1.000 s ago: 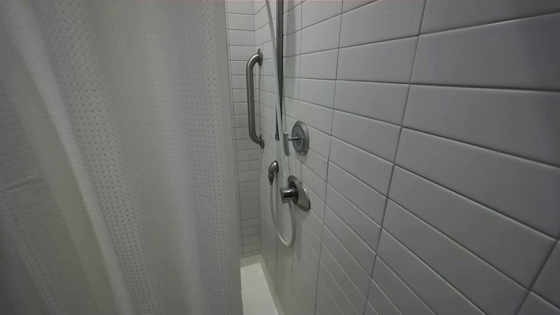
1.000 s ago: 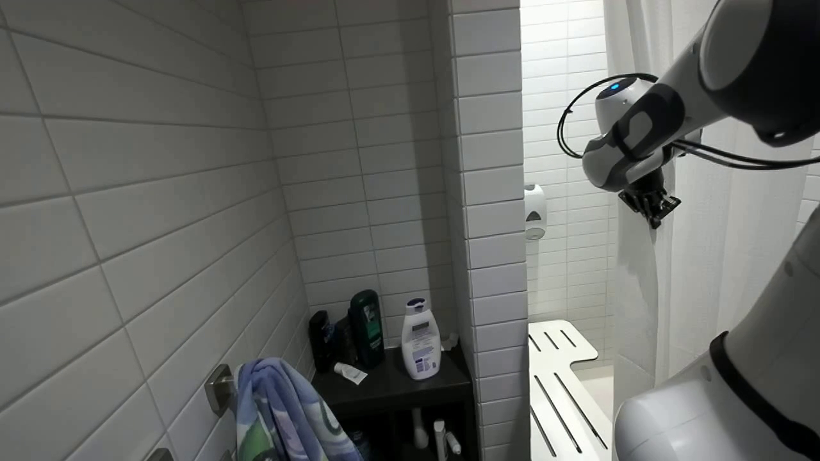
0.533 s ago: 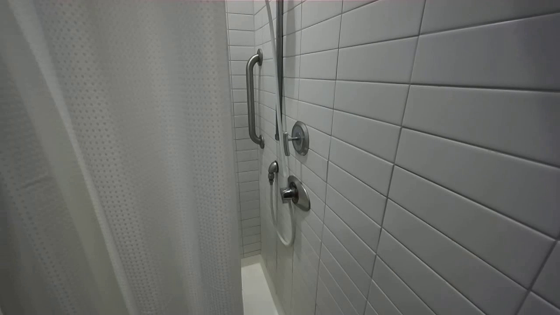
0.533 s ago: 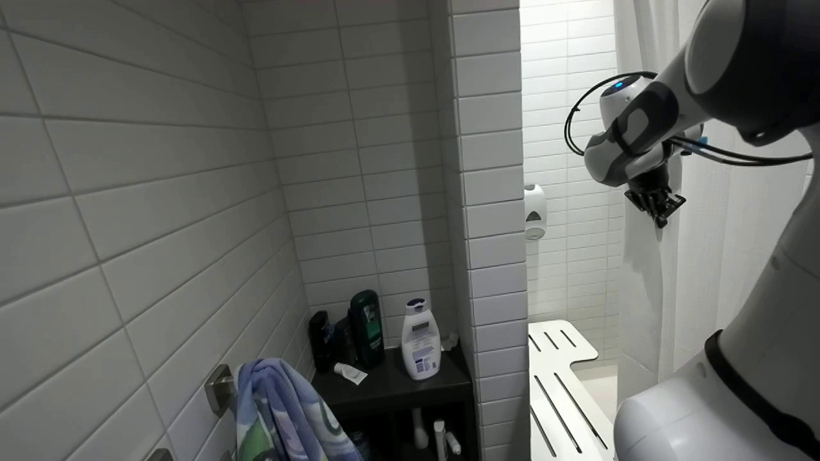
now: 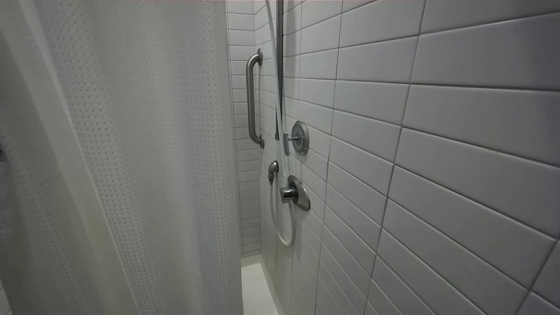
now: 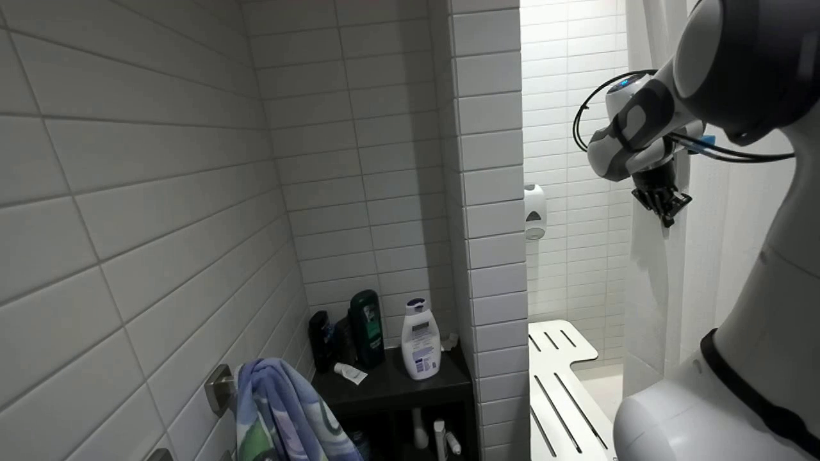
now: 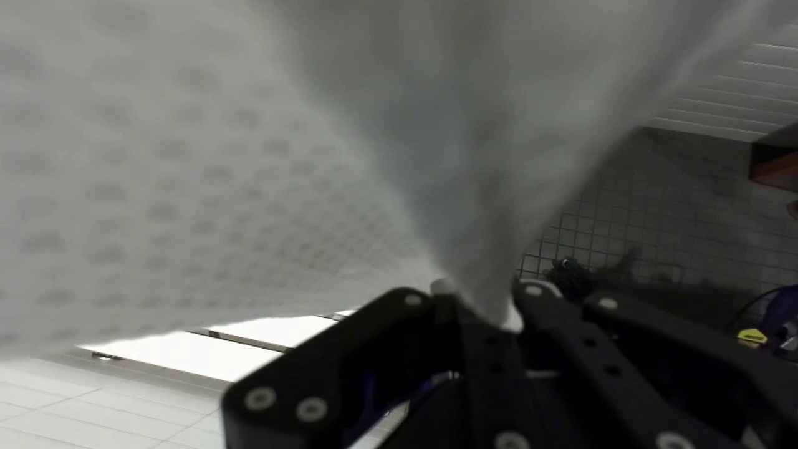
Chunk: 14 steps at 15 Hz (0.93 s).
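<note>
A white shower curtain (image 5: 144, 153) with a dotted weave hangs in folds in both exterior views. My gripper (image 6: 667, 221) is at the curtain's near edge in an exterior view, pointing down. In the wrist view the curtain (image 7: 187, 174) fills the upper left and gathers to a point between my fingertips. There the gripper (image 7: 483, 305) is shut on a bunched fold of the cloth. Cloth hides part of the fingertips. From the grip, the curtain (image 6: 647, 307) falls in a slanting sheet behind the arm.
A slotted white shower bench (image 6: 557, 378) stands left of the arm, beyond a tiled pillar (image 6: 493, 224). Bottles such as a white one (image 6: 421, 342) stand on a dark shelf (image 6: 397, 390). A grab bar (image 5: 251, 98) and shower valve (image 5: 295, 192) are on the tiled walls.
In an exterior view my arm and gripper have shifted right, drawing the curtain's edge right and baring more tiled wall. The curtain's folds lean differently, and its far-left side has come into sight.
</note>
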### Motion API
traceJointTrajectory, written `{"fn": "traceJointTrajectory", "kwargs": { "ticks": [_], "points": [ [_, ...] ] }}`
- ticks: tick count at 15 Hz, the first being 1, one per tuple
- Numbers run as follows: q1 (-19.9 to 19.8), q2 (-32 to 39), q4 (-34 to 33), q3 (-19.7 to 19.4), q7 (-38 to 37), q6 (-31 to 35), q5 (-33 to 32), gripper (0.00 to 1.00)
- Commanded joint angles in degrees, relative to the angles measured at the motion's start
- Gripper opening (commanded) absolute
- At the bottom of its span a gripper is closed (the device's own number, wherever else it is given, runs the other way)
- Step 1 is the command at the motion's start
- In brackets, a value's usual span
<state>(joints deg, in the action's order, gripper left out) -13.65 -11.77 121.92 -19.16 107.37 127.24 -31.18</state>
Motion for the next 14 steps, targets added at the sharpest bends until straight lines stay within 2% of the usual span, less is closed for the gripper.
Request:
{"fn": "traceJointTrajectory", "kwargs": {
  "ticks": [1, 14],
  "points": [
    [-0.9, 3.3, -2.9, -0.4, 1.2, -2.0, 2.9, 0.00],
    [-2.7, 10.2, -10.8, -0.7, 0.9, -6.4, 4.9, 0.00]
  ]
}}
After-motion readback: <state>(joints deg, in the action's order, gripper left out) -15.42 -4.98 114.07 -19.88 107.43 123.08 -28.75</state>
